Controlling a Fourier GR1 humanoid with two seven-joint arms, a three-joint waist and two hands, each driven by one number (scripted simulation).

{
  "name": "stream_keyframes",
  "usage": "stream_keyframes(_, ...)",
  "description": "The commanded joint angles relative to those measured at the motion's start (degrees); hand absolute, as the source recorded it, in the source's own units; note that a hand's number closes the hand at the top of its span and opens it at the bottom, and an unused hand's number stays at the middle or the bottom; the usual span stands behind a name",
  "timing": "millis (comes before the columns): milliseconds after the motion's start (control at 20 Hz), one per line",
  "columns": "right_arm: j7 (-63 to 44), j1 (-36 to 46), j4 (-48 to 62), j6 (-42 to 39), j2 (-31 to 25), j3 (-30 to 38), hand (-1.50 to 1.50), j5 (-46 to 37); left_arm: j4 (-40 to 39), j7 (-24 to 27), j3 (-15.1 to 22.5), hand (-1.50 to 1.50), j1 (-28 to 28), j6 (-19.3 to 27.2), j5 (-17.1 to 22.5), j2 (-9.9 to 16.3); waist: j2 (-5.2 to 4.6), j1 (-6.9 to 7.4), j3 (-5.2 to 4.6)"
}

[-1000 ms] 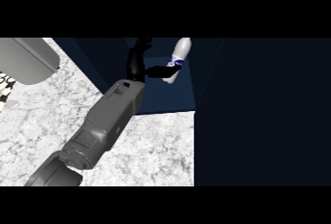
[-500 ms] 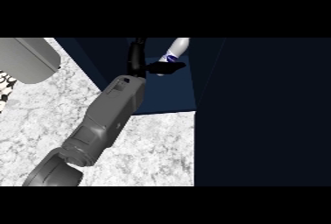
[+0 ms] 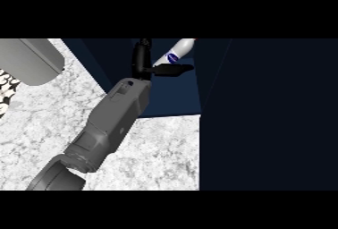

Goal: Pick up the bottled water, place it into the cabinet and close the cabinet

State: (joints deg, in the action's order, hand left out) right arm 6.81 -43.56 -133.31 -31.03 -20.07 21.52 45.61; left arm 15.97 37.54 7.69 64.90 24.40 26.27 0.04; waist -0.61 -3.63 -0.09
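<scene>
The bottled water (image 3: pixel 177 53), white with a blue label, stands tilted inside the dark blue cabinet (image 3: pixel 175 96), its top leaning to the right and away. My left hand (image 3: pixel 141 57) reaches into the cabinet just left of it. The fingers point straight up and the thumb (image 3: pixel 173 69) stretches out to the right under the bottle's lower end, touching it or nearly so. The hand looks open, not curled round the bottle. The grey forearm (image 3: pixel 112 120) runs in from the lower left. My right hand does not show.
The cabinet's dark door or side panel (image 3: pixel 271 116) fills the right of the view. The marble counter (image 3: pixel 155 152) lies below the cabinet opening. A grey rounded object (image 3: pixel 30 58) and a black-and-white patterned thing (image 3: pixel 5 91) sit at the left edge.
The bottle has tipped from nearly upright to a clear tilt. My left thumb has straightened out beneath it and the hand has shifted slightly deeper into the cabinet.
</scene>
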Motion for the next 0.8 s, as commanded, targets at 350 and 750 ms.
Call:
stream_keyframes(350, -5.6, -1.6, -11.9, 7.0, 3.3, -1.9, -1.5, -2.1, 15.7, -1.6, 10.3, -1.5, -12.6, -1.1, 8.3, 0.0, 0.94, 2.34, -0.02)
stream_keyframes(750, -5.3, -2.5, -10.2, 5.0, 3.1, 0.3, -1.5, -1.8, 37.2, -4.7, 23.6, -1.5, -27.1, 6.6, 11.2, 0.0, 1.27, 3.3, 0.02)
